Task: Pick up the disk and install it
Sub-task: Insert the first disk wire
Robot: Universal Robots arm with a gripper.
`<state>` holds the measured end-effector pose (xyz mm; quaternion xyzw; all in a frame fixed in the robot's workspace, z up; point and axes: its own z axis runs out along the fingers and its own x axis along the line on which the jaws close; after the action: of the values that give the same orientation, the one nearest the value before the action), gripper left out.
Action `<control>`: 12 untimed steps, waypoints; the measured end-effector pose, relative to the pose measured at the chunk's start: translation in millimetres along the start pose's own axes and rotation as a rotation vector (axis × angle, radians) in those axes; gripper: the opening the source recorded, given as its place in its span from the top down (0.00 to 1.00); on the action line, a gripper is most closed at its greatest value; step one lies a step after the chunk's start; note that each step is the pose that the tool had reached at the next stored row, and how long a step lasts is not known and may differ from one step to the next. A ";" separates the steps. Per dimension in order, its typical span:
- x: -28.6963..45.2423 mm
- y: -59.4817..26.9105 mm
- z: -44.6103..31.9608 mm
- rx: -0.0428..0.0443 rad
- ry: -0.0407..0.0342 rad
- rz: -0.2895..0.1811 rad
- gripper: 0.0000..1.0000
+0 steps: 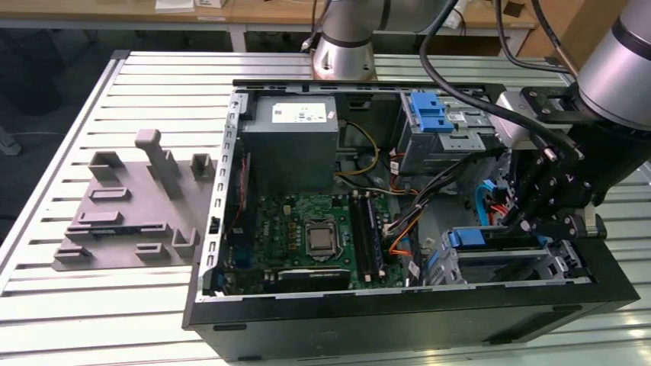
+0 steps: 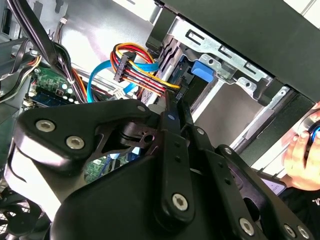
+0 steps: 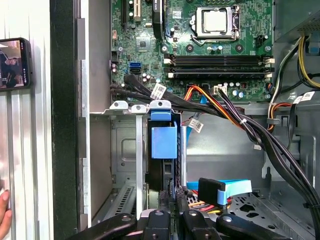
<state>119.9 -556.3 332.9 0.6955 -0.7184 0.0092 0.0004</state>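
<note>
The disk [image 3: 164, 142] stands on edge inside the lower drive cage [image 3: 122, 150] of the open computer case, its blue carrier frame facing the camera. In the exterior view the disk [image 1: 473, 238] shows as a blue strip in that cage [image 1: 554, 267], at the case's near corner on the exterior view's right. My gripper [image 1: 517, 223] reaches down into this corner. In both wrist views its fingers lie nearly together, most likely with something thin between them, the gripper [image 3: 170, 199] just at the disk's near end. From the second wrist view the gripper [image 2: 173, 104] points at the blue carrier [image 2: 202, 70]. Contact cannot be told.
Bundled cables [image 3: 235, 117] and a coloured power connector [image 2: 131, 65] run close beside the cage. A motherboard [image 1: 310, 232], grey power supply [image 1: 293, 145] and upper cage with blue latch [image 1: 432, 114] fill the case. A grey fixture [image 1: 133, 206] lies on the table. A hand [image 3: 4, 215] and phone [image 3: 15, 62] are outside the case wall.
</note>
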 end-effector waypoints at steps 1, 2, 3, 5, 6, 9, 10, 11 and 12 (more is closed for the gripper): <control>0.0 0.0 0.0 0.0000 -0.0001 0.000 0.84; -0.1 0.0 0.1 0.0000 -0.0002 0.000 0.84; -0.1 0.0 0.0 -0.0001 -0.0002 0.001 0.84; -0.5 0.0 -0.4 -0.0001 -0.0004 0.002 0.84; -0.6 0.0 -0.6 -0.0002 -0.0004 0.002 0.84; -1.1 0.0 -1.1 -0.0002 -0.0002 0.003 0.84; -1.3 0.0 -1.1 -0.0002 -0.0002 0.003 0.84; -1.3 0.0 -1.1 -0.0002 -0.0001 0.004 0.84; -1.3 0.0 -1.2 -0.0002 -0.0001 0.004 0.84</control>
<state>119.9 -554.9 334.0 0.6940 -0.7199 0.0091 0.0004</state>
